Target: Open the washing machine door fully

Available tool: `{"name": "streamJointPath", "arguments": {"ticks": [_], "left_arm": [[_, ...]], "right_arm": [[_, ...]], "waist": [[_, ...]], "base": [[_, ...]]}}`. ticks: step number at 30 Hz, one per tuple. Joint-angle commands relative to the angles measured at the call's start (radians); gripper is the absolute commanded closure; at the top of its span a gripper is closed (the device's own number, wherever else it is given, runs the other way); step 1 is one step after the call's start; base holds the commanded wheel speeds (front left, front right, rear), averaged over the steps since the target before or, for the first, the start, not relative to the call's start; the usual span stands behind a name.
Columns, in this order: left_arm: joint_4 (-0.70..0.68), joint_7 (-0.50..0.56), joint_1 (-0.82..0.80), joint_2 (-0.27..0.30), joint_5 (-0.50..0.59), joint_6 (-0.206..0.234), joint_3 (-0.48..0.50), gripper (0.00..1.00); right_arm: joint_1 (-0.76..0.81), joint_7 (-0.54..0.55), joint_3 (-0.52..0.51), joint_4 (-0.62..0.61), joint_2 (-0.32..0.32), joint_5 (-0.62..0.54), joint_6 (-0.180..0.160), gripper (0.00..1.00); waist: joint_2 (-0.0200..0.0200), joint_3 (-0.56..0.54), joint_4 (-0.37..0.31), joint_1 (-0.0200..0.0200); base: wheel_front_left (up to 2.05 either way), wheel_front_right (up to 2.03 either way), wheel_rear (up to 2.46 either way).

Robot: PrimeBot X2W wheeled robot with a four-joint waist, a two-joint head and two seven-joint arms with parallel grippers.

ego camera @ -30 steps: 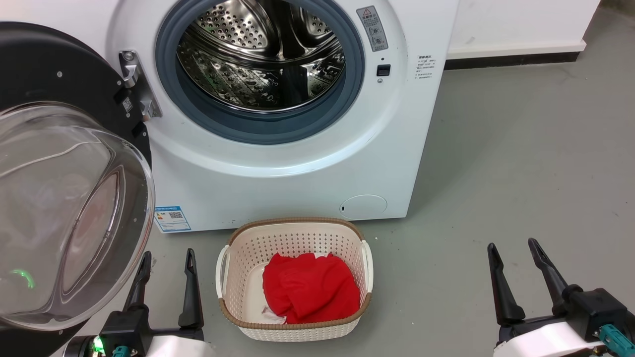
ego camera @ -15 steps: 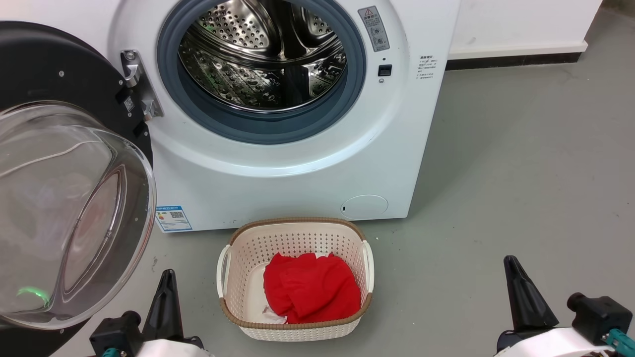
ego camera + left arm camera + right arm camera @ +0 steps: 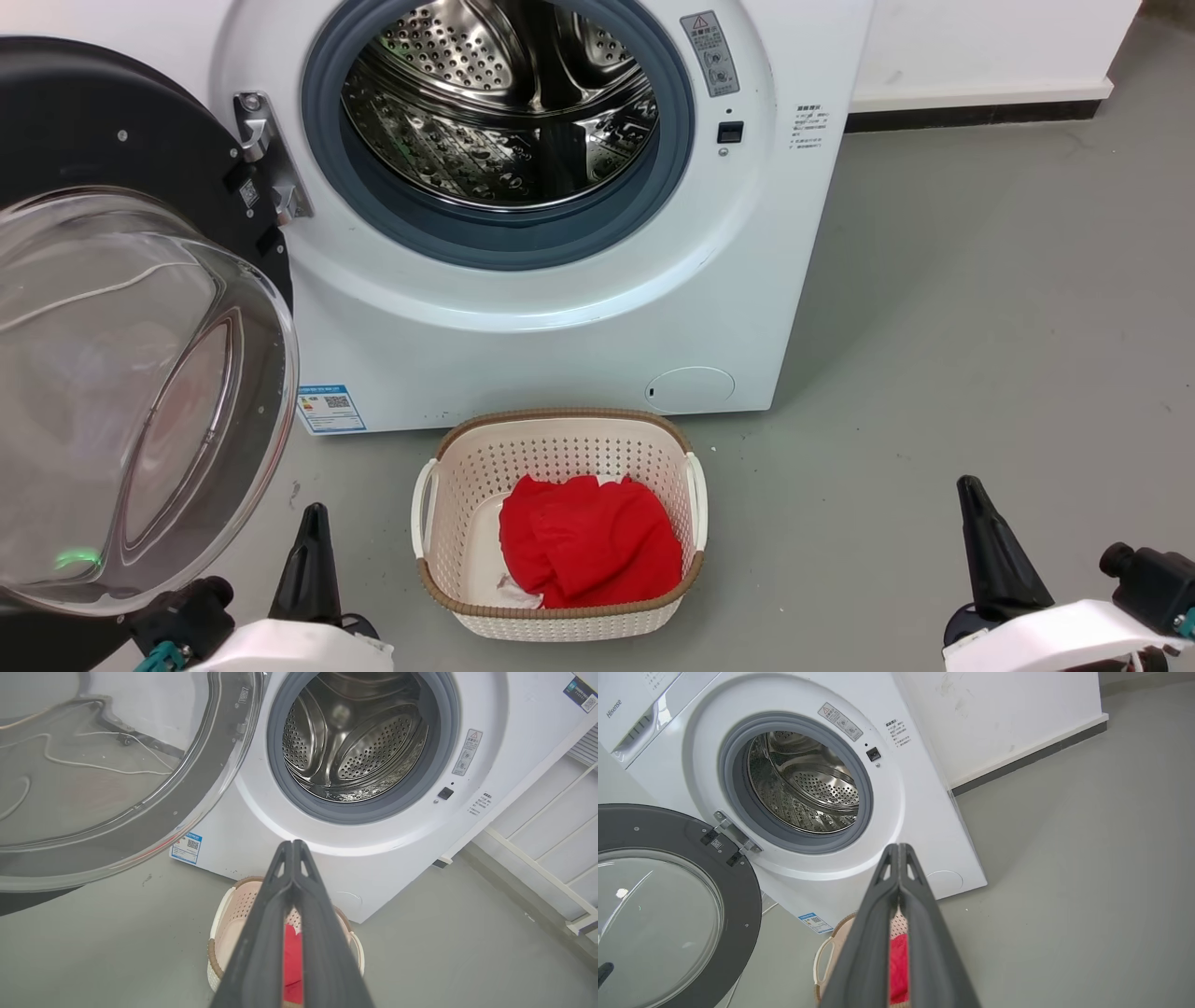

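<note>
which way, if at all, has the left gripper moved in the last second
Yes. The left gripper has shut and drawn back toward the bottom of the head view, its tip now lower relative to the laundry basket.

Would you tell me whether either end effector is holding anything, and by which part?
Nothing is held. The left end effector and right end effector are both shut on empty air, apart from the washing machine door.

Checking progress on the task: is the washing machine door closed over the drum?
No: in the head view the washing machine door stands swung out to the left, and the steel drum lies open.
</note>
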Motion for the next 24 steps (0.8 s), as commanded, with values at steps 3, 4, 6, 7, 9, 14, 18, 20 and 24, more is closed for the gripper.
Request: {"name": "streamJointPath", "arguments": {"ticks": [3,4,6,7,9,14,18,20,24], "left_arm": [[-0.003,0.016,-0.038,0.002,-0.076,-0.011,0.008,1.0],[-0.001,0.02,-0.04,0.002,-0.092,-0.013,0.009,1.0],[0.003,0.028,-0.045,0.002,-0.124,-0.016,0.011,1.0],[0.005,0.031,-0.048,0.002,-0.14,-0.017,0.012,1.0],[0.009,0.039,-0.052,0.002,-0.171,-0.02,0.014,1.0],[0.019,0.057,-0.062,0.002,-0.245,-0.027,0.019,1.0],[0.026,0.071,-0.07,0.001,-0.302,-0.034,0.022,1.0],[0.03,0.078,-0.073,0.001,-0.33,-0.036,0.024,1.0],[0.037,0.091,-0.082,0.001,-0.383,-0.042,0.027,1.0]], "right_arm": [[-0.042,0.012,-0.004,-0.001,-0.011,0.08,0.0,1.0],[-0.044,0.014,-0.004,0.002,-0.012,0.097,0.0,1.0],[-0.049,0.018,-0.005,0.007,-0.013,0.13,0.0,1.0],[-0.051,0.021,-0.005,0.009,-0.014,0.146,0.0,1.0],[-0.056,0.025,-0.006,0.014,-0.015,0.178,0.0,1.0],[-0.066,0.036,-0.009,0.027,-0.017,0.254,0.0,1.0],[-0.075,0.044,-0.012,0.036,-0.018,0.312,0.0,1.0],[-0.078,0.049,-0.013,0.041,-0.019,0.341,0.0,1.0],[-0.087,0.058,-0.016,0.049,-0.02,0.395,0.0,1.0]], "waist": [[-0.0001,0.0,0.002,0.0],[-0.0001,0.0,0.002,0.0],[-0.0001,0.0,0.003,0.0],[-0.0001,0.0,0.004,0.0],[-0.0001,0.0,0.005,0.0],[-0.0001,0.001,0.007,0.0],[-0.0001,0.001,0.009,0.0],[-0.0001,0.001,0.01,0.0],[-0.0001,0.001,0.012,0.0]], "base": [[0.0,0.0,0.0],[0.0,0.0,0.0],[0.0,0.0,0.0],[0.0,0.0,0.0],[0.0,0.0,0.0],[0.0,0.0,0.0],[0.0,0.0,0.0],[0.0,0.0,0.0],[0.0,0.0,0.0]]}}
